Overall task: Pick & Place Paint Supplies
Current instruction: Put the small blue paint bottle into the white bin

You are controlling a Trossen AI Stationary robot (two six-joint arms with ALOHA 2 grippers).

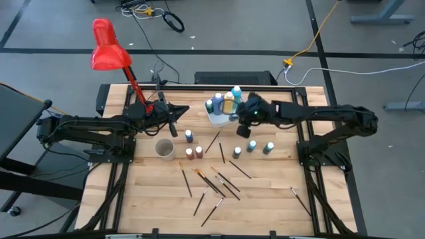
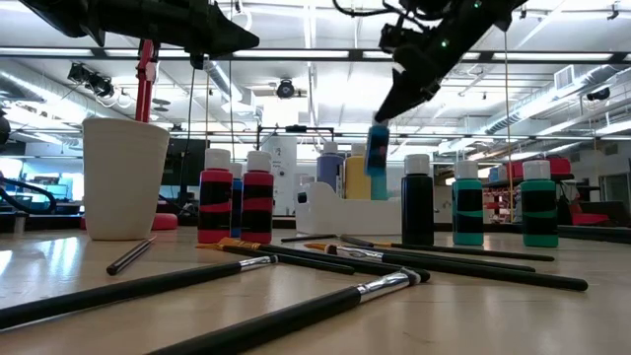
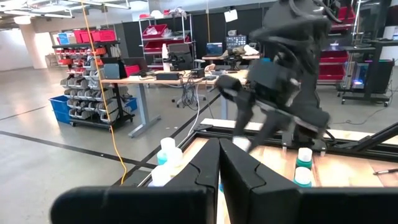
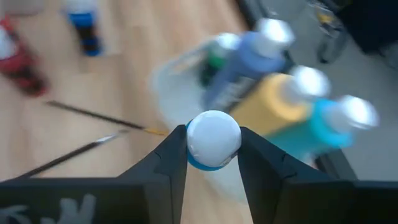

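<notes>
My right gripper [image 2: 386,116] is shut on a small blue bottle [image 2: 378,150] with a white cap, hanging just above the white tray [image 2: 325,212] in the low view. The tray [image 1: 218,118] holds a blue, a yellow [image 1: 229,103] and a teal bottle standing upright. More bottles stand on the table: two red-brown ones [image 1: 193,153], a blue one [image 1: 189,136] and teal ones [image 1: 268,147]. Several dark-handled brushes [image 1: 219,182] lie flat on the wood. My left gripper [image 1: 179,113] hovers shut and empty left of the tray. My right gripper pinches the blue bottle by its white cap [image 4: 213,138], one finger [image 4: 171,158] on each side of it. The fingers come from above, slanting down from the table's right. The bottle hangs below them, about upright and lifted clear over the tray.
A beige cup [image 1: 165,149] stands near the left arm. A red desk lamp [image 1: 106,46] rises from the far left corner on a slanted stem. One brush [image 1: 297,196] lies alone near the right edge. Bare wood shows along the near edge.
</notes>
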